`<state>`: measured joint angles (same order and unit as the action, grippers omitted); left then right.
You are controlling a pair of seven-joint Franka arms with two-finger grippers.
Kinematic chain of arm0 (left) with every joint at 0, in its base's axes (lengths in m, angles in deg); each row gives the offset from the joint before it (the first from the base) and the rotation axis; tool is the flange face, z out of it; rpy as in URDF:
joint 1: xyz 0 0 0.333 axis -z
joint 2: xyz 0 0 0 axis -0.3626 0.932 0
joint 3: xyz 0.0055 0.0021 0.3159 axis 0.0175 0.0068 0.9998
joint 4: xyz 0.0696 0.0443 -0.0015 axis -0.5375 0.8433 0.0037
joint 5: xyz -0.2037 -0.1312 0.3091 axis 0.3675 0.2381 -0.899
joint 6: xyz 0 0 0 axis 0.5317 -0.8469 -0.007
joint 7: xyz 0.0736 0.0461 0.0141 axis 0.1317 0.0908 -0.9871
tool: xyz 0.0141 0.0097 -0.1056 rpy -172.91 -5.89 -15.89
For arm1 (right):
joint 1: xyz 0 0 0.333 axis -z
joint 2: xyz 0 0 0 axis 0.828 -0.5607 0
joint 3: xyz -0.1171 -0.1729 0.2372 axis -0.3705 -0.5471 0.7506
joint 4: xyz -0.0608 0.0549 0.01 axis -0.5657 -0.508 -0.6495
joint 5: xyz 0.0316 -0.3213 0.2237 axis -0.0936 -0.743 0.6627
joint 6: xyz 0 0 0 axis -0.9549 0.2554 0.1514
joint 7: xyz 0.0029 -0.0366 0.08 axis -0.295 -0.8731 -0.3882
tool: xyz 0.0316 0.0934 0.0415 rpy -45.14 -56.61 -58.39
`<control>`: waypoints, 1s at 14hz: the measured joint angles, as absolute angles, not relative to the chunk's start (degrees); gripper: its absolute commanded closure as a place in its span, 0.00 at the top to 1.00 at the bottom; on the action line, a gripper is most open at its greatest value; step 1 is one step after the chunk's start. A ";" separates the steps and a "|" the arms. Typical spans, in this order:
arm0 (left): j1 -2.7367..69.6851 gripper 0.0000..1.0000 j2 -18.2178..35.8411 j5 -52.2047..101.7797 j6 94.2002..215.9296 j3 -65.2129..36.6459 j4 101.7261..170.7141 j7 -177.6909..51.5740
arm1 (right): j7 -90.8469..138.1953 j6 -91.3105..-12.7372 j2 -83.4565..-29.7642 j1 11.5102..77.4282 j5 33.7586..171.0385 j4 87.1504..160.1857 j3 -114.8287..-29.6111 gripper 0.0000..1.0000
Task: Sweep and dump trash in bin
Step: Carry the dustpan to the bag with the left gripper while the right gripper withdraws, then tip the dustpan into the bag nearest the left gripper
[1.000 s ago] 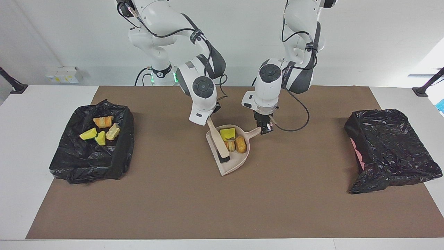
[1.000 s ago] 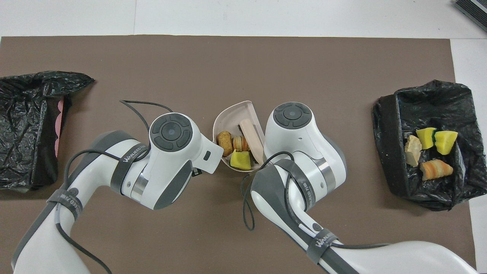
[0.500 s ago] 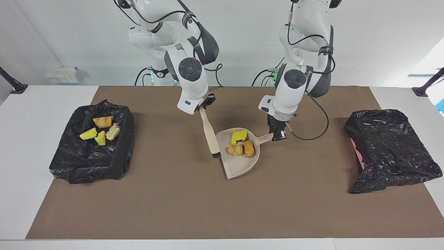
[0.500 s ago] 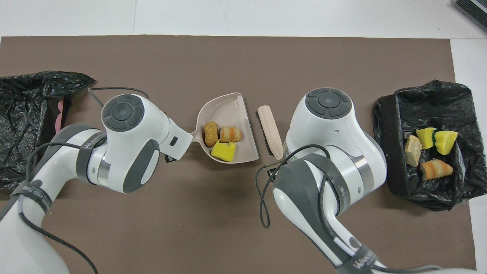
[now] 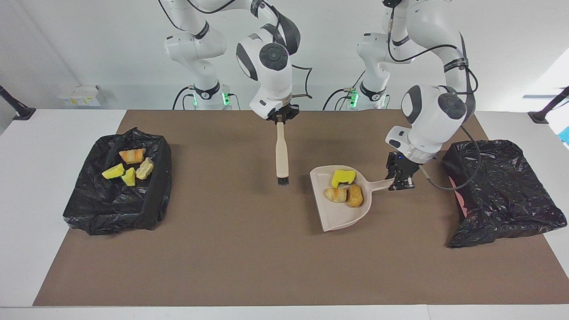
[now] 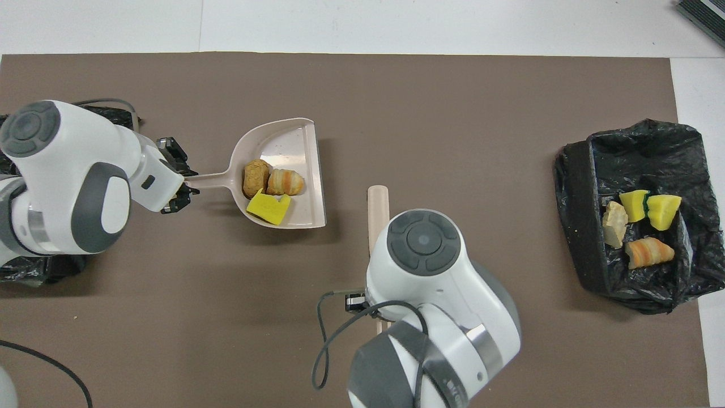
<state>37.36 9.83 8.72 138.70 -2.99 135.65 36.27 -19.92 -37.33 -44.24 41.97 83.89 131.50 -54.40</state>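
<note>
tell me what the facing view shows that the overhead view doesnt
Only the facing view shows the right gripper shut on the brush handle, the black bristles hanging above the mat. Both views show the lined bin's inner wall. Both show the left gripper shut on the dustpan handle, three trash pieces in the pan and four more in that bin.

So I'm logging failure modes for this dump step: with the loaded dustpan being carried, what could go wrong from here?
1. The left gripper holds the beige plastic dustpan only by its handle tip; it might twist or slip.
2. The yellow sponge wedge, striped croissant piece and brown bread roll lie loose, so a tilt could spill them before the black-bagged bin.
</note>
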 measured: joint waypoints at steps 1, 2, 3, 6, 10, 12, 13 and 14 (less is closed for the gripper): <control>35.61 0.00 9.78 8.75 136.95 -3.00 134.37 38.85 | -21.27 -37.42 -42.85 40.52 85.29 132.95 -54.38 0.00; 34.04 0.00 9.70 8.75 135.19 -2.99 133.15 40.94 | -22.43 -37.43 -41.54 38.98 86.38 134.32 -54.38 0.00; 32.38 0.00 9.60 8.75 133.16 -2.99 131.82 42.75 | -23.65 -37.44 -40.16 37.31 86.78 135.99 -54.36 0.00; 26.72 0.00 9.44 8.71 126.02 -2.88 126.68 48.60 | -24.45 -37.56 -35.38 34.61 88.24 142.54 -54.33 0.00; 17.10 0.00 9.32 8.40 120.03 -2.47 121.93 58.68 | -24.98 -42.10 -32.80 30.37 90.72 149.85 -54.34 0.00; 12.36 0.00 9.31 7.44 118.68 -2.30 120.56 62.16 | -25.90 -46.09 -32.79 27.95 91.18 152.81 -54.33 0.00; 10.13 0.00 9.32 7.15 118.55 -2.26 119.98 62.81 | -25.96 -47.87 -32.82 27.47 91.60 153.93 -54.33 0.00; 7.81 0.00 9.32 6.82 118.57 -2.23 119.55 63.34 | -25.96 -49.55 -32.98 27.19 92.05 154.99 -54.37 0.00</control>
<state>7.81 9.32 6.82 118.57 -2.23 119.55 63.34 -25.96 -49.55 -32.98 27.19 92.05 154.99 -54.37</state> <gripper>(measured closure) 0.678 0.736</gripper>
